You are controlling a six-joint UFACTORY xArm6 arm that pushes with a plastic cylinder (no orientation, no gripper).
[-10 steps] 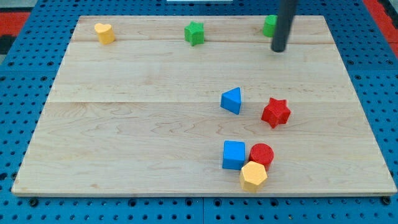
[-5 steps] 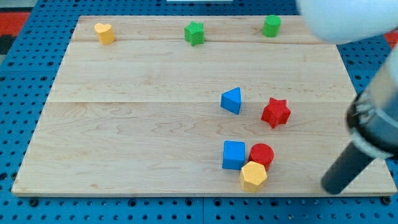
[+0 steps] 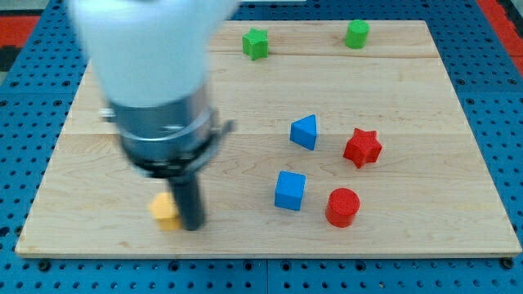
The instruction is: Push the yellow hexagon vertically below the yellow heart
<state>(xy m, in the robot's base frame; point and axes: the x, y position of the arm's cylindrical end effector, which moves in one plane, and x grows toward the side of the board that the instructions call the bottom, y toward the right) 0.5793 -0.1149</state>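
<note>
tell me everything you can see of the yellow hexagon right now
The yellow hexagon is only partly visible: a small, matte yellow block lying on the wooden board near its bottom-left corner. Its right side is hidden behind my tip, which stands against it on the view's right, apparently touching. The shape is too blurred and covered to make out its six sides. No other block is near it; the blue cube sits well off to the view's right.

Pale wooden board (image 3: 245, 98) resting on a blue pegboard (image 3: 507, 122). Lying on the board: green star (image 3: 255, 42) and green cylinder (image 3: 356, 33) near the view's top edge; blue triangle (image 3: 304, 131) and red star (image 3: 362, 147) at centre-right; blue cube (image 3: 289, 190) and red cylinder (image 3: 342, 207) below them; yellow hexagon (image 3: 165, 212) at lower left, touching my tip (image 3: 193, 226).
</note>
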